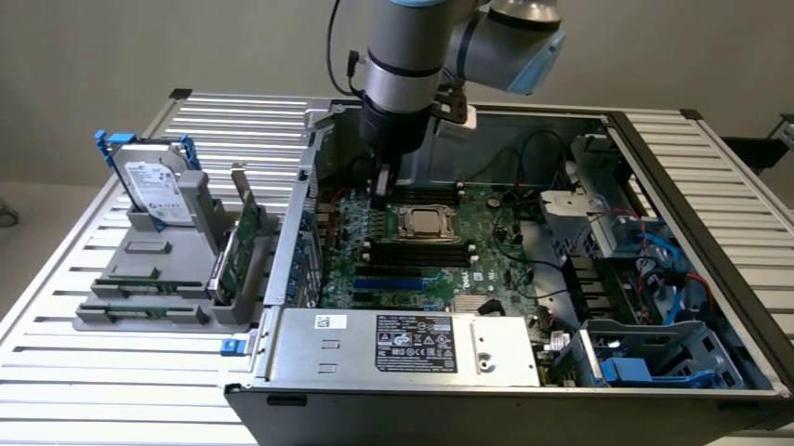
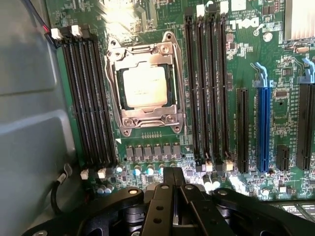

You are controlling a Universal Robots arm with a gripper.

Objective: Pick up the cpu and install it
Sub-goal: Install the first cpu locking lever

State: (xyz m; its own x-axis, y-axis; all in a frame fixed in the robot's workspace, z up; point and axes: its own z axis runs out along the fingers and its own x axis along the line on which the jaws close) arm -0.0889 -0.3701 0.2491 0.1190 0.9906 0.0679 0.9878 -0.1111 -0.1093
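Open computer case on a slatted metal bench, with the green motherboard exposed. The small, flat, square cpu with a shiny silver-grey top lies seated in the dark square socket with a metal frame, between two banks of black memory slots. The black pincer hangs just above the board beside the socket, its jaws fully closed and holding nothing. At the exterior view's left, a rectangular silver hard drive with white label stands in a grey holder.
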